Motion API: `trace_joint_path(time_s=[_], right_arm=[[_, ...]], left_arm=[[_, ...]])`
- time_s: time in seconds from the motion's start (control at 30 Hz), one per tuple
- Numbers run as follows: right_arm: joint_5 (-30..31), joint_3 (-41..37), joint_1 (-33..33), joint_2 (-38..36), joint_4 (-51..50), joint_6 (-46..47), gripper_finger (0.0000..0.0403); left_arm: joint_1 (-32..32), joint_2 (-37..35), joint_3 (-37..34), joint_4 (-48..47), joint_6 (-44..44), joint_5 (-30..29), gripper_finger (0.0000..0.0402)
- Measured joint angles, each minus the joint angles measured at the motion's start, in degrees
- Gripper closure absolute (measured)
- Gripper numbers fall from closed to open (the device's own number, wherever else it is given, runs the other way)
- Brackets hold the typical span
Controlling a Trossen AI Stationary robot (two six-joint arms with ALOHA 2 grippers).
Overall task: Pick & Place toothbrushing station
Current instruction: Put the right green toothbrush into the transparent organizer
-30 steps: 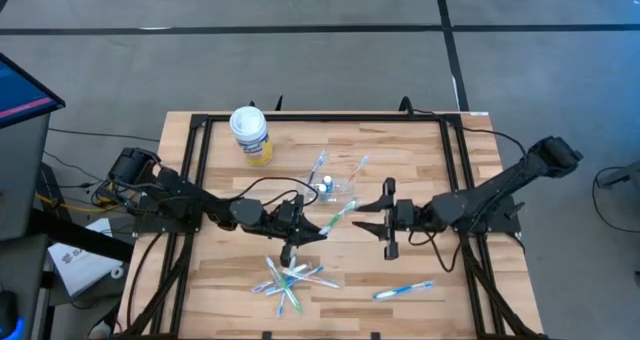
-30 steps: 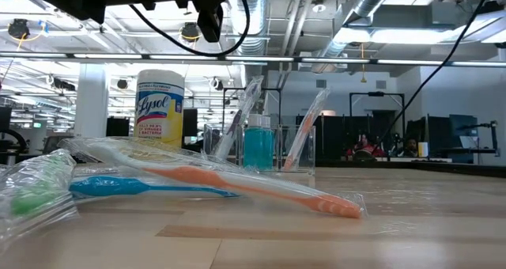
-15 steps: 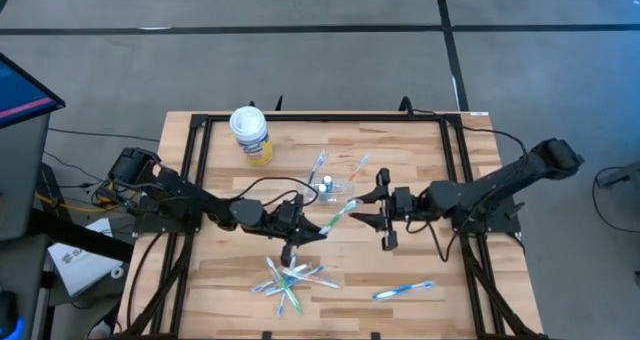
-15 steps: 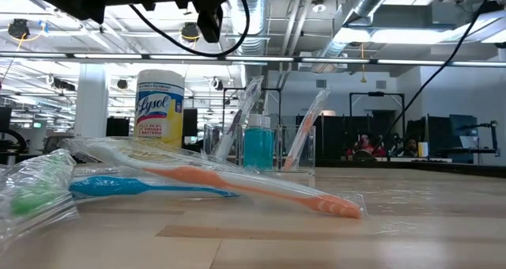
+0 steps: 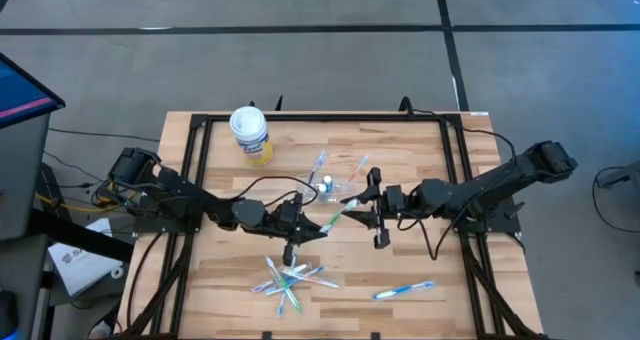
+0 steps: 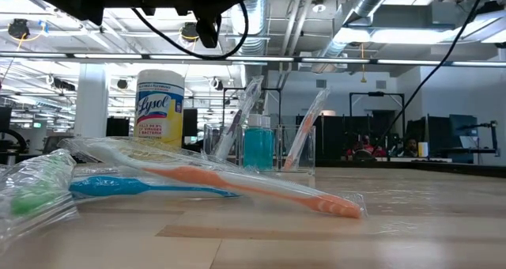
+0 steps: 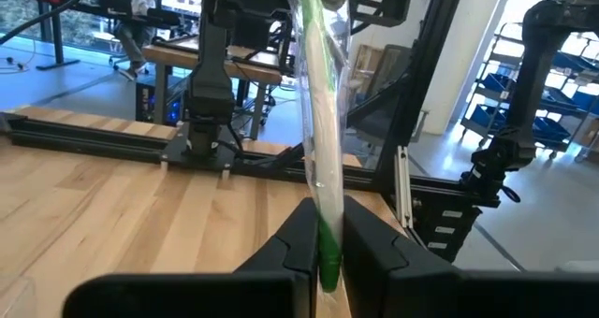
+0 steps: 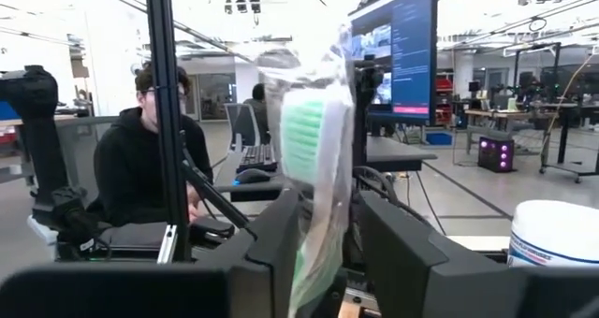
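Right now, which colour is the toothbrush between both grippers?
Green and white toothbrush, in clear wrapping; left wrist view shows it best.

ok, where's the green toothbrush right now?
High view: mid-table, the green toothbrush spans between the left tool and right tool, just beside the clear cup.

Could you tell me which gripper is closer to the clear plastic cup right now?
The right. The right gripper sits just beside the clear plastic cup, closing around the green toothbrush's head; the left gripper holds that toothbrush's other end, farther from the cup.

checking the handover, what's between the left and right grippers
A wrapped green toothbrush spans the gap in the high view: the left gripper grips one end, and its head sits between the right gripper's fingers.
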Motion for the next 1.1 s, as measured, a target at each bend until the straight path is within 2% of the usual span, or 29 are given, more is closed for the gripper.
trace_joint_path(time_s=[0.37, 0.8, 1.1], right_arm=[[-1.32, 0.00, 0.22, -0.52, 0.35, -1.56, 0.0393], [-2.49, 0.00, 0.20, -0.52, -1.85, -1.65, 0.0398], [-1.88, 0.00, -0.72, -0.52, -5.16, -0.33, 0.0399]], left_arm=[[0.00, 0.00, 0.00, -0.21, 0.07, -0.66, 0.0382], [0.00, 0.00, 0.00, -0.35, -0.13, -2.61, 0.0317], [0.00, -0.02, 0.00, -0.55, -0.15, -2.64, 0.0300]])
